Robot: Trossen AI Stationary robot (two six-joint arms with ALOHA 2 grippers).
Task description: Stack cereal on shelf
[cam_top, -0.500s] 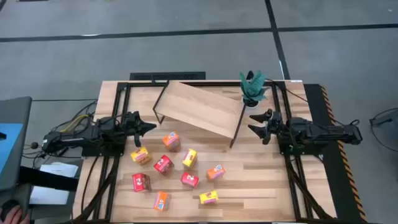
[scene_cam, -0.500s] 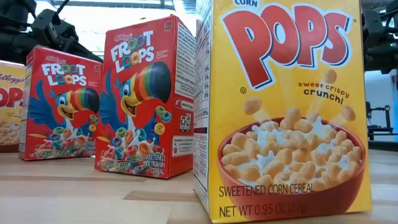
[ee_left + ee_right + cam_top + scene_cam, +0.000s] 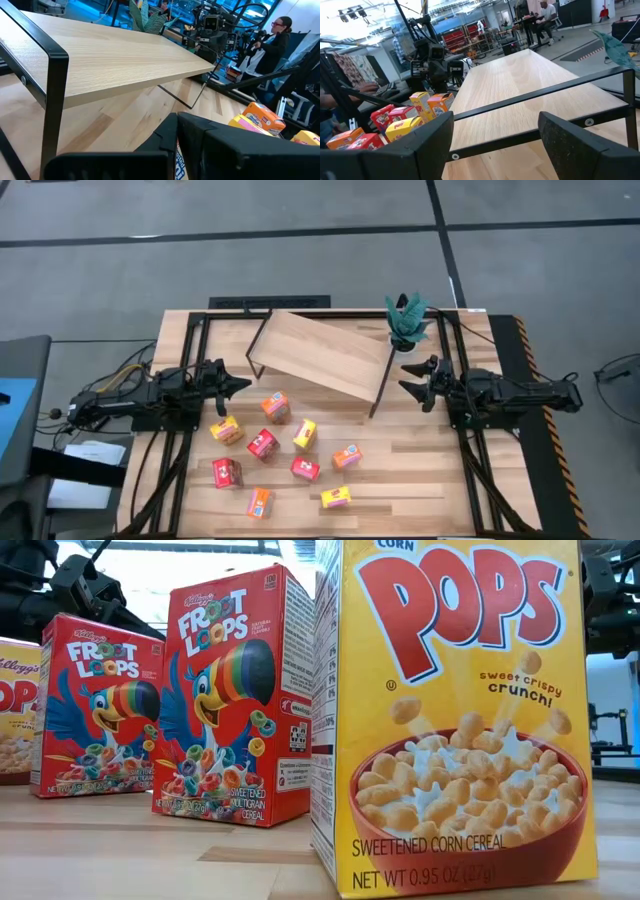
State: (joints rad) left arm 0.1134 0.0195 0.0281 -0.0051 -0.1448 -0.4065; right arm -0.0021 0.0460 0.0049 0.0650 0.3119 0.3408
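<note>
Several small cereal boxes point(image 3: 305, 433) in red, orange and yellow stand scattered on the plank table, near of centre. The low view shows a yellow Corn Pops box point(image 3: 460, 720) and two red Froot Loops boxes point(image 3: 235, 700) close up. The shelf point(image 3: 320, 358), a light-wood board on thin black legs, stands at the far middle, turned askew. My left gripper point(image 3: 240, 383) is shut, left of the shelf, and holds nothing; its wrist view shows the shelf's board point(image 3: 115, 55). My right gripper point(image 3: 405, 380) stands open at the shelf's right end point(image 3: 535, 85) with nothing between its fingers.
A teal potted plant point(image 3: 406, 320) stands at the far right, beside the shelf's corner. Black frame rails run along the table's left and right sides. A person point(image 3: 272, 45) shows in the room beyond the table. Bare tabletop lies right of the boxes.
</note>
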